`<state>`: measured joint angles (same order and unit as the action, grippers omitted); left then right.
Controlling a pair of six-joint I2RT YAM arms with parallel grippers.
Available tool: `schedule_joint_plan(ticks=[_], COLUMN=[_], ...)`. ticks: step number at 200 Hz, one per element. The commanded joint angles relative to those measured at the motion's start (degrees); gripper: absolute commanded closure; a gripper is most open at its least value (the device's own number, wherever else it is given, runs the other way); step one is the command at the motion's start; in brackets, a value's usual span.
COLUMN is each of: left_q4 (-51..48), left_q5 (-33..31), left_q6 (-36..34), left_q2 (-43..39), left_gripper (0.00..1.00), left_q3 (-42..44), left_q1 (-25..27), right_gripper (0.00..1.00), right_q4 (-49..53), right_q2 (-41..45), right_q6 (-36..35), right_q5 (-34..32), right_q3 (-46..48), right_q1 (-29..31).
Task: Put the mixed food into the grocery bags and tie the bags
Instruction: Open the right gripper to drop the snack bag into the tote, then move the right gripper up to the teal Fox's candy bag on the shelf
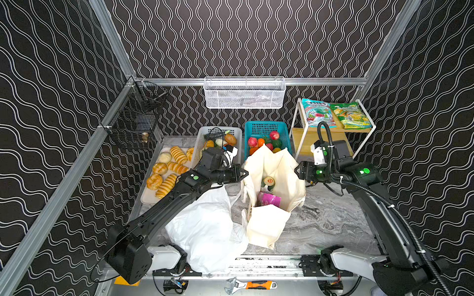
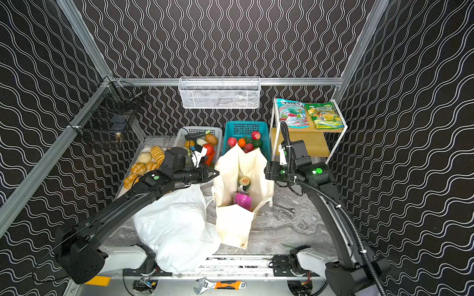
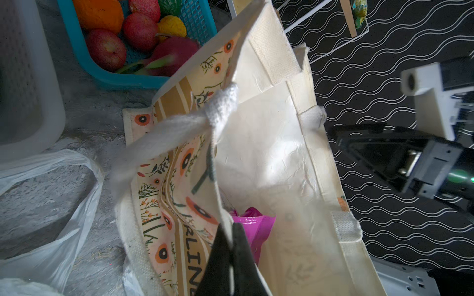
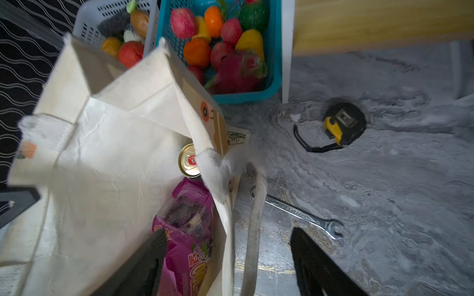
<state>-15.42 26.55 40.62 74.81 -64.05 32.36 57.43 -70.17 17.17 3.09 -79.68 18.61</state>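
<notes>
The cream canvas tote (image 1: pixel 269 225) (image 2: pixel 233 225) stands open mid-table. Inside it are a small can (image 1: pixel 268 181) (image 4: pixel 188 160) and a purple snack packet (image 1: pixel 269 200) (image 4: pixel 189 225) (image 3: pixel 254 223). My left gripper (image 1: pixel 245 173) (image 3: pixel 232 226) is shut on the tote's left rim and holds it up. At the right rim my right gripper (image 1: pixel 297 171) (image 4: pixel 227 232) is open, one finger inside the bag and one outside, with the tote wall and its hanging strap (image 4: pixel 254 225) between them. The white plastic bag (image 1: pixel 205 230) (image 2: pixel 174 228) lies crumpled under my left arm.
Behind the tote stand a teal basket (image 1: pixel 266 128) of toy fruit and a white basket (image 1: pixel 205 135) of vegetables. A bread tray (image 1: pixel 166 166) lies far left. A rack at back right holds a teal packet (image 1: pixel 318 112) and a green packet (image 1: pixel 350 115). A spanner (image 1: pixel 311 209) and a tape measure (image 4: pixel 343 123) lie right of the tote.
</notes>
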Motion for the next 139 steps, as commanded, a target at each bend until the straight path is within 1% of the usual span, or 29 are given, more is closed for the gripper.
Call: schedule_joint_plan(ticks=[1,11,20,26,30,48,64,81,91,103,122,126,139], left_q4=[2.1,2.3,2.4,2.4,2.4,2.4,3.5,4.3,3.9,3.8,4.3,4.5,4.6], left_q5=[-0.8,-0.7,-0.7,-0.6,-0.5,-0.5,-0.6,-0.9,-1.6,-2.4,-2.1,-1.7,-0.8], left_q6=[-0.2,-0.1,0.1,-0.1,-0.1,-0.3,0.7,1.6,1.4,1.2,1.2,1.2,1.2], left_q2=[-0.6,-0.8,-1.1,-1.1,-1.2,-1.7,-2.4,-2.9,-3.3,-3.8,-3.6,-3.4,-2.4], left_gripper=[1.00,1.00,1.00,1.00,1.00,1.00,1.00,1.00,1.00,1.00,1.00,1.00,1.00], left_q3=[0.3,0.4,0.5,0.5,0.4,0.3,0.9,1.5,1.4,1.8,1.9,1.9,1.4], left_q1=[-0.2,-0.2,-0.3,-0.2,-0.2,-0.2,-0.2,-0.3,-0.2,-0.2,-0.2,-0.2,-0.3], right_gripper=[0.53,0.73,0.88,0.97,1.00,1.00,1.00,1.00,1.00,1.00,1.00,0.96,0.65], right_q4=[-3.6,-5.2,-7.6,-9.7,-10.9,-13.6,-13.2,-12.4,-11.4,-11.0,-12.0,-12.3,-13.2], right_q2=[-2.7,-3.3,-3.0,-2.7,-2.4,-2.5,-4.3,-6.3,-7.0,-7.1,-5.5,-5.0,-3.4], right_q6=[-0.6,-2.2,-3.1,-3.8,-4.2,-6.2,-7.9,-9.0,-9.1,-9.1,-9.5,-9.7,-10.3], right_q5=[1.5,2.7,3.3,3.4,3.0,0.7,-1.0,-0.7,-1.8,-3.4,-3.6,-3.1,-1.0], right_q3=[1.1,0.5,-0.2,-0.4,-0.5,-1.8,-3.8,-5.0,-5.6,-6.0,-6.3,-6.3,-6.8], right_q1=[-0.2,-0.2,-0.2,-0.2,-0.2,-0.2,-0.3,-0.3,-0.4,-0.5,-0.7,-0.8,-0.9])
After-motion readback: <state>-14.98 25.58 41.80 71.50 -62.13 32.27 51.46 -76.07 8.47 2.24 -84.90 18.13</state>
